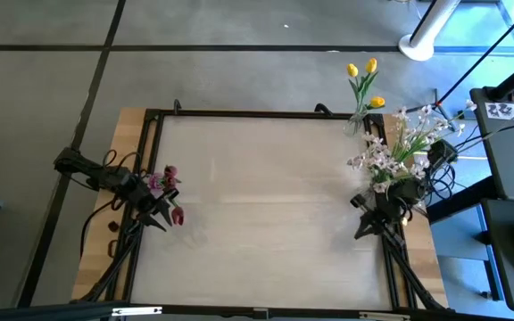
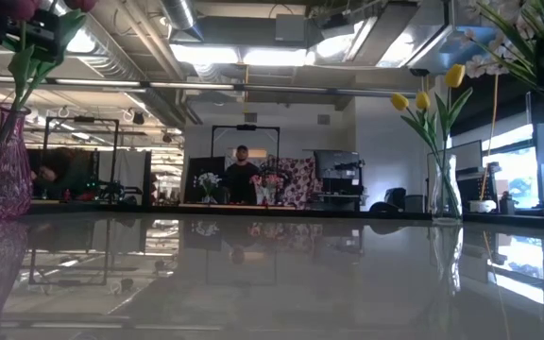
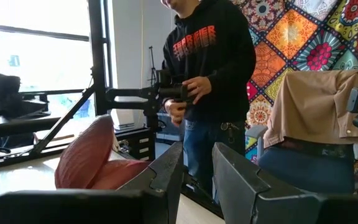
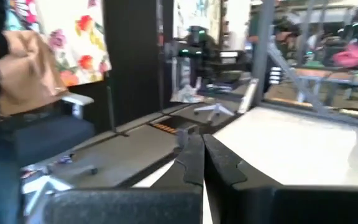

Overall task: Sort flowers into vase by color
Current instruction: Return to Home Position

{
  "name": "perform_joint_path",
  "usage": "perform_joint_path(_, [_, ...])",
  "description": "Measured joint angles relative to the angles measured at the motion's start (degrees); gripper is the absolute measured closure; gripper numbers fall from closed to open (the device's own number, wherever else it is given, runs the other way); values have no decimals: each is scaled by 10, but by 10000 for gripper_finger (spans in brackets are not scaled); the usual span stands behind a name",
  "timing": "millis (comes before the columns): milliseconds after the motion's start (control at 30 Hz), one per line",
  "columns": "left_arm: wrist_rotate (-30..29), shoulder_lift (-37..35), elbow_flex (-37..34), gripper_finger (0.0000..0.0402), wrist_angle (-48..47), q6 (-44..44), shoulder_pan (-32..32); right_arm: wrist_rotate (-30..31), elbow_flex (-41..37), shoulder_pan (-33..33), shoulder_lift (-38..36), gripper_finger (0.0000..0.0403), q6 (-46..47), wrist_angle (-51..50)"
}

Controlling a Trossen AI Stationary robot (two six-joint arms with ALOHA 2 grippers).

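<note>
The dark red tulips (image 1: 177,215) stand on green stems in the purple vase (image 2: 3,175) at the left edge of the counter (image 1: 257,209). In the low view their heads are mostly cut off by the frame. The left pincer (image 3: 197,150) sits just beside them: in its wrist view one red tulip head fills the space right next to its fingers (image 3: 166,171), close to them but not between them. The two fingers stand a little apart and nothing is held in the gap. Seen from above, the left arm is held up over the counter's left side, folded back near the vase.

Across the counter, the yellow tulips (image 1: 365,80) rise from a clear vase (image 2: 445,198) at the far right corner. The white blossoms (image 1: 398,143) spread just beside them along the right edge. The right pincer (image 4: 202,142) is drawn in by the white spray at the right side, its fingers pressed together with nothing in them.

Beyond the counter, the left wrist view shows a person (image 3: 210,56) in a black hooded top standing and handling a dark device.
</note>
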Motion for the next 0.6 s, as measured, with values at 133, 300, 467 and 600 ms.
perform_joint_path(133, [0,0,0,317,0,0,0,31,0,-56,1,400,-60,-9])
perform_joint_path(300, [0,0,0,317,0,0,0,49,0,-102,5,387,-64,-8])
perform_joint_path(467, [0,0,0,317,0,0,0,28,0,-110,5,383,-65,-14])
perform_joint_path(600, [0,0,0,317,0,0,0,28,-1,-110,5,382,-65,-11])
